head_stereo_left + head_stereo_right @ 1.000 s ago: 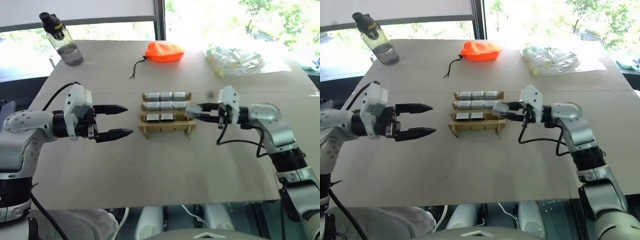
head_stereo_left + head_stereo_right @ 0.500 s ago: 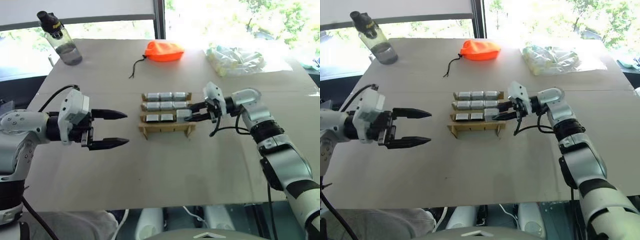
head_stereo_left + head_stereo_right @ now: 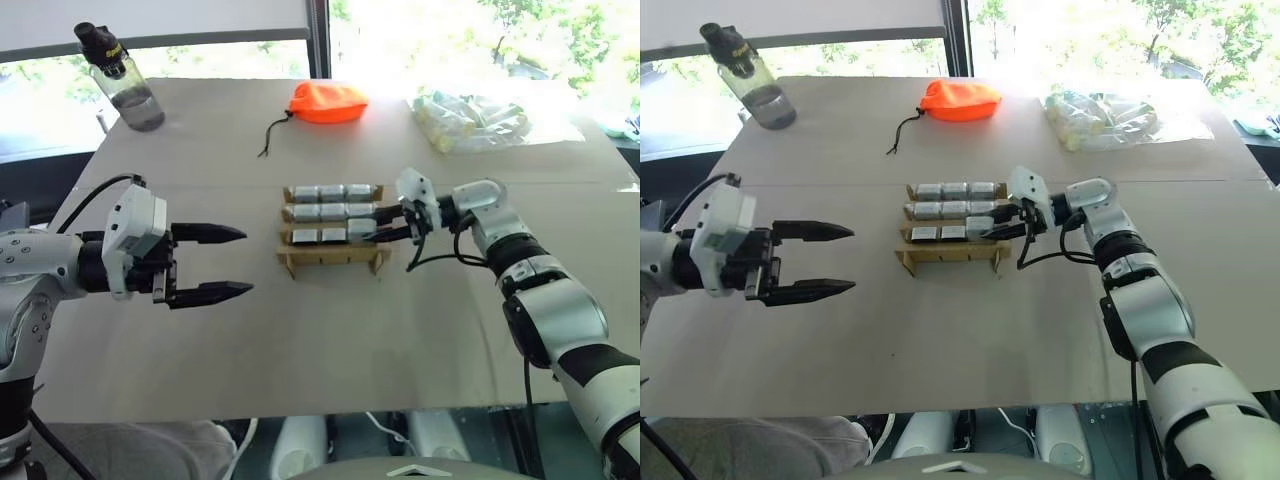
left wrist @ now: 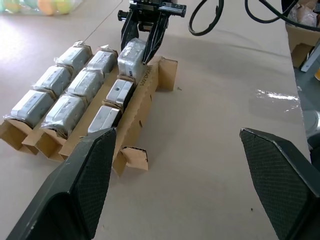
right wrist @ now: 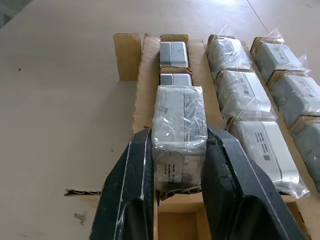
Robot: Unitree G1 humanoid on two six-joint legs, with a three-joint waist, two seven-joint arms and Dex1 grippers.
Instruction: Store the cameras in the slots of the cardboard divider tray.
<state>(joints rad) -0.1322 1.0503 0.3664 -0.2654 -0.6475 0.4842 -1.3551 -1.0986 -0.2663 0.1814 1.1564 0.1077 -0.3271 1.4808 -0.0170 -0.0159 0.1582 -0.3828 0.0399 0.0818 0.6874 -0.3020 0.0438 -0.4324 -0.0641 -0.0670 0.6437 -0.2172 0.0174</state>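
You're looking down on a tan table (image 3: 330,330) set before bright windows. The cardboard divider tray (image 3: 333,258) sits mid-table with wrapped cameras (image 3: 330,194) filling its two far rows; how deep the third row's cameras sit is hard to make out. Your right gripper (image 3: 372,227) reaches leftward, almost level, clamped on a wrapped camera (image 5: 179,136) at the right-hand slot of the third row. Your left gripper (image 3: 235,262) hangs spread wide, well left of the tray.
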